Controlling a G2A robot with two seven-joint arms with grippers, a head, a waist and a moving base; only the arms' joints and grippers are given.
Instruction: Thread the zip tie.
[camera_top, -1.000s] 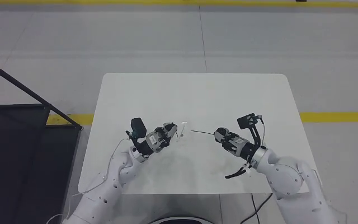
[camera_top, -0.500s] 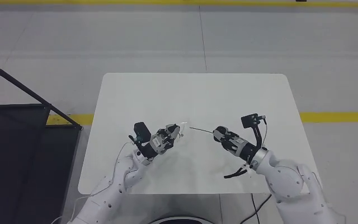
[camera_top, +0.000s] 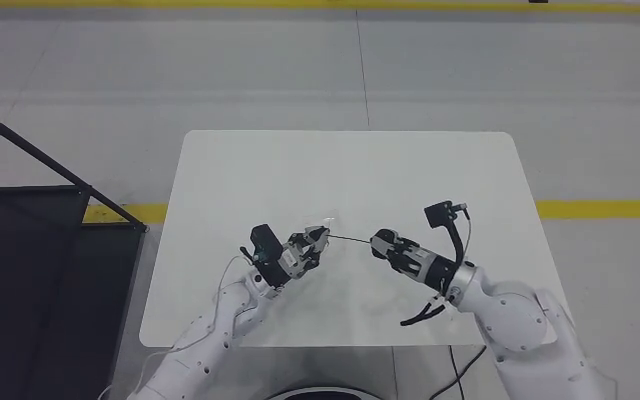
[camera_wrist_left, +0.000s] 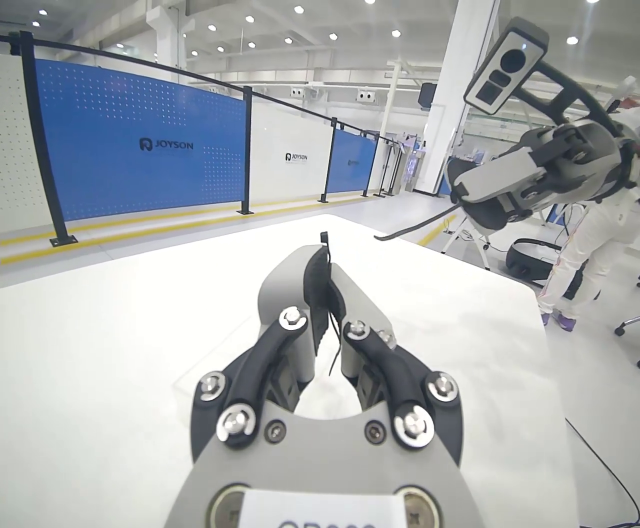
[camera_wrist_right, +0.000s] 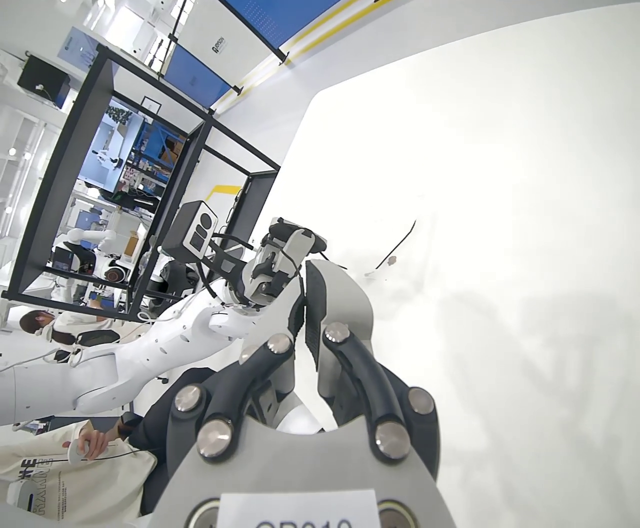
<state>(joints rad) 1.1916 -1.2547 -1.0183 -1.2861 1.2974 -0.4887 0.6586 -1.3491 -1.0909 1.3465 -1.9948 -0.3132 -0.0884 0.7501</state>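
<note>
left gripper (camera_top: 318, 237) (one): fingers pinching the head end of a thin black plastic zip tie (camera_wrist_left: 324, 236), head poking past the fingertips.
zip ties (two, as far as shows): strap bridges the gap between grippers.
right gripper (camera_top: 376, 242) (one): clamped on the second tie's strap, free tip pointing at the head, just short of it.
white rounded-corner table (camera_top: 420, 170) (one): beneath both grippers.

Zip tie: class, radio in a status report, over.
Left hand shut on zip tie head. Right hand shut on second tie's strap, tip short of head. Strap between them.
</note>
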